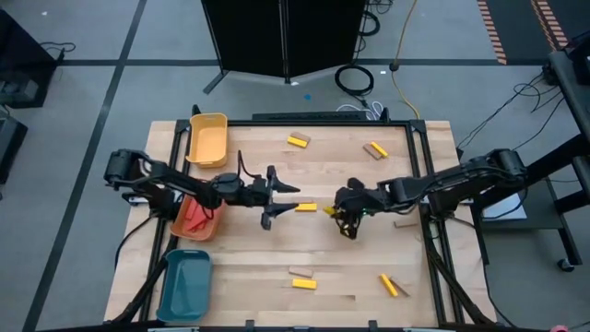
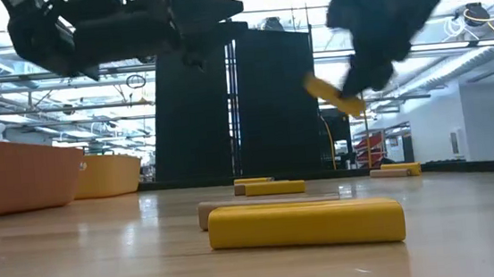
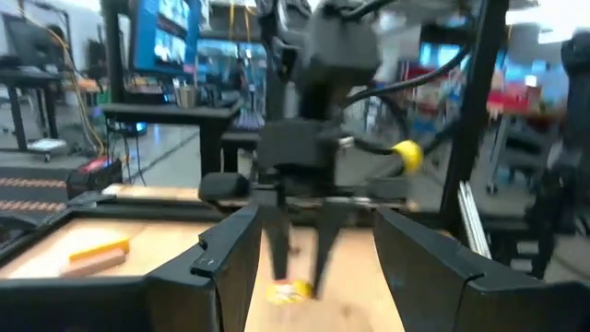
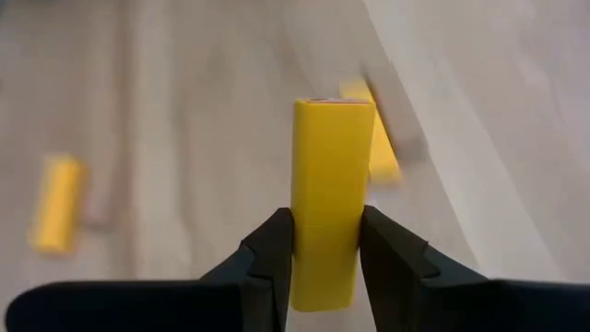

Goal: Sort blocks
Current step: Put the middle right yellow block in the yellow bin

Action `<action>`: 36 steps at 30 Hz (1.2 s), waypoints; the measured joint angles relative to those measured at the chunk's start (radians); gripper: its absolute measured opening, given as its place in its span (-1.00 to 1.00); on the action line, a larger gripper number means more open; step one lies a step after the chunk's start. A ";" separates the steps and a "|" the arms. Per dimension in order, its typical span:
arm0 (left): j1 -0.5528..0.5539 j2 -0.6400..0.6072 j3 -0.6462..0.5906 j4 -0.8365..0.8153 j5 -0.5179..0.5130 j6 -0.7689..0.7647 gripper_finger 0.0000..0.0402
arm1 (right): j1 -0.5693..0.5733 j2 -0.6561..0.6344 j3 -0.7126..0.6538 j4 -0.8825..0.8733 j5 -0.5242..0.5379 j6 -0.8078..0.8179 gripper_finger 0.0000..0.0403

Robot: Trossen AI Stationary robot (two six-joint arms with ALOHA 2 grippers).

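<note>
My right gripper [image 1: 343,219] hangs over the middle of the table, shut on a yellow block [image 4: 329,175]. In the low view that block [image 2: 335,95] is in the air, tilted. My left gripper [image 1: 281,203] is open, held level just left of the middle, fingers pointing at the right gripper; a yellow block [image 1: 306,207] lies on the table between the two. Other yellow and tan blocks lie flat near the far edge [image 1: 298,140] [image 1: 375,148], the near edge [image 1: 302,279] [image 1: 390,286] and the right side [image 1: 403,222]. Red blocks [image 1: 192,219] lie in the orange tray. My right gripper pinches the yellow block between its two fingers [image 4: 277,249], one on each long side, near the block's end [image 4: 323,277]. The fingers point down at the table and lie along the block. The block is lifted clear and sticks out past the fingertips.
Three trays stand along the table's left side: yellow [image 1: 208,138] far, orange [image 1: 181,226] in the middle under my left arm, teal [image 1: 184,284] near. A raised frame [image 1: 426,166] borders the table's right and far edges. Bare wood lies between the scattered blocks.
</note>
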State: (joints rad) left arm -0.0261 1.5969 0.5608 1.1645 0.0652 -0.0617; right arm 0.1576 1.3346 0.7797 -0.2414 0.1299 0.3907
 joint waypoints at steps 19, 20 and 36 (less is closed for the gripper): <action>0.001 0.145 0.071 0.170 0.074 -0.057 0.04 | 0.041 0.000 0.010 0.400 0.056 -0.247 -0.57; 0.002 0.145 0.072 0.170 0.073 -0.063 0.04 | 0.039 0.000 0.010 0.402 0.069 -0.256 -0.57; -0.002 0.147 0.084 0.157 0.088 -0.057 0.04 | 0.001 -0.002 0.011 0.527 0.114 -0.301 -0.57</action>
State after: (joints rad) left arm -0.0284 1.7443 0.6445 1.3216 0.1536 -0.1184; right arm 0.1589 1.3330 0.7906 0.2854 0.2438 0.0895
